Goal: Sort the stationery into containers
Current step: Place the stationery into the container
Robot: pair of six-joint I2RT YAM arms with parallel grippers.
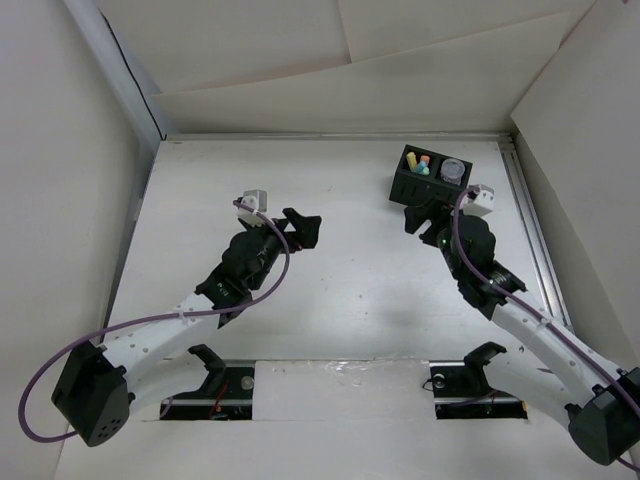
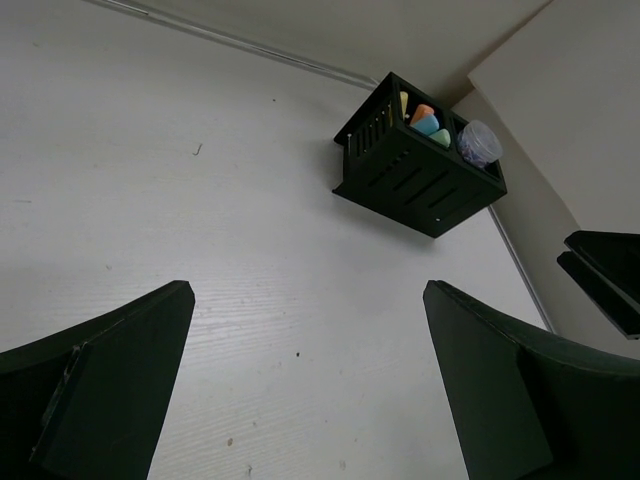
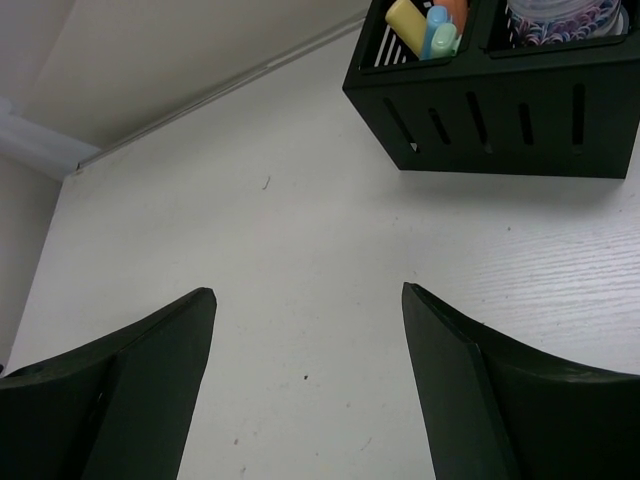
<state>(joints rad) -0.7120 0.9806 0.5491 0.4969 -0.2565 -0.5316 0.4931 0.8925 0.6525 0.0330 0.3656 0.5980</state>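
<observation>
Right gripper: the right gripper hovers just short of the box's near wall, its jaws apart with nothing between them; only bare table shows between them in its wrist view.
Left gripper: the left gripper hangs over the middle of the table, well apart from the box, jaws spread wide and holding nothing.
Container: the black box stands at the far right of the white table, its slotted walls upright.
Left compartment: the marker sticks stand bunched in it: yellow marker, orange marker, light blue marker, mint marker.
Right compartment: a clear round tub with purplish contents lies on top; whether another lies under it cannot be told.
In the way: nothing lies between either gripper and the box.
Surroundings: a metal rail runs along the table's far edge.
Views: the left wrist view shows all four markers apart; the right wrist view cuts off the box's top; the top view alone shows both arms.
</observation>
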